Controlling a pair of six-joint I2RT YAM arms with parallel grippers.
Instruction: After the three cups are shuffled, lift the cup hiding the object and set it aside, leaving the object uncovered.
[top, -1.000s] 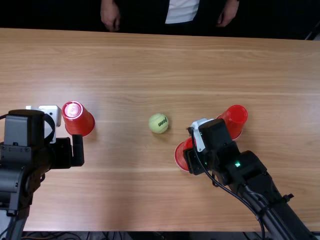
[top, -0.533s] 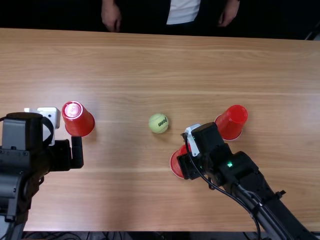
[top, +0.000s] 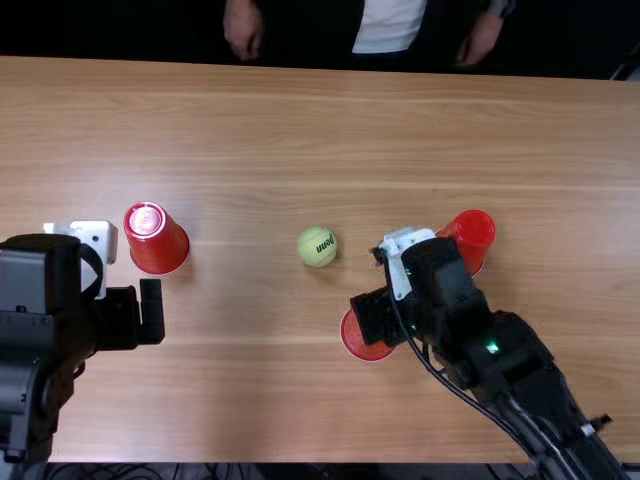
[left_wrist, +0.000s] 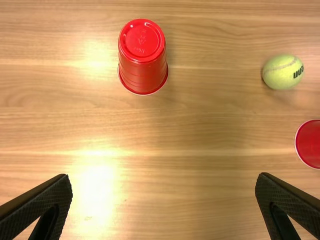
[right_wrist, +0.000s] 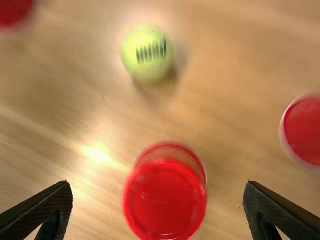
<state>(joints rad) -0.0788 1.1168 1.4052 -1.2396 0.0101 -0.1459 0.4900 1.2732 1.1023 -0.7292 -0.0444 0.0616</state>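
Shifted nearer, cup (top: 358, 341) sits half-hidden under right tool (right_wrist: 156, 184), seemingly released.

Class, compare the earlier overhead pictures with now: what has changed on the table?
The right gripper shifted the nearest cup slightly toward the near edge; that cup now stands between its open fingers. The ball, left cup and far right cup stayed put.
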